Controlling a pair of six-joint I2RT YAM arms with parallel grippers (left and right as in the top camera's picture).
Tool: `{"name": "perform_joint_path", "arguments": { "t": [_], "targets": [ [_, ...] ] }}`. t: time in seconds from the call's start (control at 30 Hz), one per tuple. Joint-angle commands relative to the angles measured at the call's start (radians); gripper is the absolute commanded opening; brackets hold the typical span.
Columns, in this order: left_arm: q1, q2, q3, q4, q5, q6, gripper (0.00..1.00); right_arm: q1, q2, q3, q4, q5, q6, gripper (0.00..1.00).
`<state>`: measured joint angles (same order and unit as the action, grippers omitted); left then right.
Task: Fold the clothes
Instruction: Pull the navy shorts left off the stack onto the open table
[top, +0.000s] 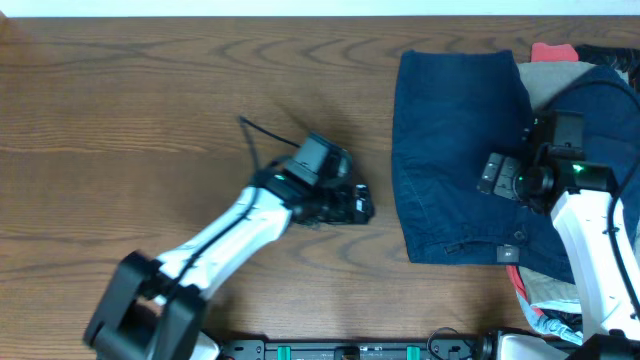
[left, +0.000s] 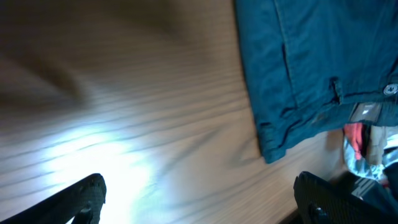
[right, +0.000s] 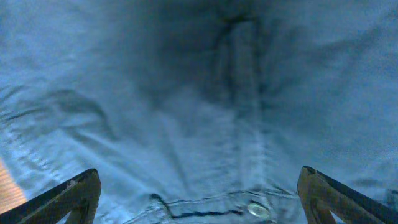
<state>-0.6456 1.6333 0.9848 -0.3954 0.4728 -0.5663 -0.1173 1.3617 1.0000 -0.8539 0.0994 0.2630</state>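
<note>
**Navy shorts under the right gripper, lying far to near**

Denim-blue, the shorts (top: 450, 130) lie flat on the right half of the table (top: 150, 120). Their long axis runs from far to near, and the waistband with its button (right: 255, 210) is at the near end.

The right gripper (top: 492, 175) hangs directly over them, near their middle, with its jaws spread wide and nothing between them. It is plainly the closer arm. The left gripper (top: 355, 203) is also spread and empty. It sits over bare wood just beside the shorts' left edge, and the cloth lies to its right.

By my count there is one pair of shorts laid out and two grippers. At the far right corner are one red piece (top: 555, 50) and one khaki piece (top: 560, 78). More crumpled cloth (top: 540, 310) shows at the near right, too bunched to count.
</note>
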Motion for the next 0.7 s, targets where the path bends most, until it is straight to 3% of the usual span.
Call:
{"name": "perform_joint_path", "arguments": {
  "t": [0.0, 0.23, 0.47, 0.57, 0.63, 0.67],
  "targets": [
    [-0.063, 0.056, 0.019, 0.054, 0.011, -0.164, 0.98, -0.023, -0.032, 0.016, -0.007, 0.062, 0.028, 0.99],
    [-0.182, 0.168, 0.019, 0.224, 0.011, -0.383, 0.95, -0.027, -0.037, 0.016, -0.023, 0.062, 0.028, 0.99],
    [-0.274, 0.260, 0.019, 0.389, 0.010, -0.477, 0.87, -0.027, -0.037, 0.016, -0.031, 0.062, 0.028, 0.99],
    [-0.294, 0.289, 0.019, 0.436, 0.010, -0.487, 0.73, -0.027, -0.038, 0.016, -0.033, 0.062, 0.028, 0.99],
    [-0.296, 0.299, 0.019, 0.447, 0.009, -0.486, 0.52, -0.027, -0.038, 0.016, -0.034, 0.062, 0.028, 0.99],
    [-0.294, 0.302, 0.019, 0.446, 0.005, -0.486, 0.34, -0.027, -0.038, 0.016, -0.035, 0.062, 0.028, 0.99]
  ]
}}
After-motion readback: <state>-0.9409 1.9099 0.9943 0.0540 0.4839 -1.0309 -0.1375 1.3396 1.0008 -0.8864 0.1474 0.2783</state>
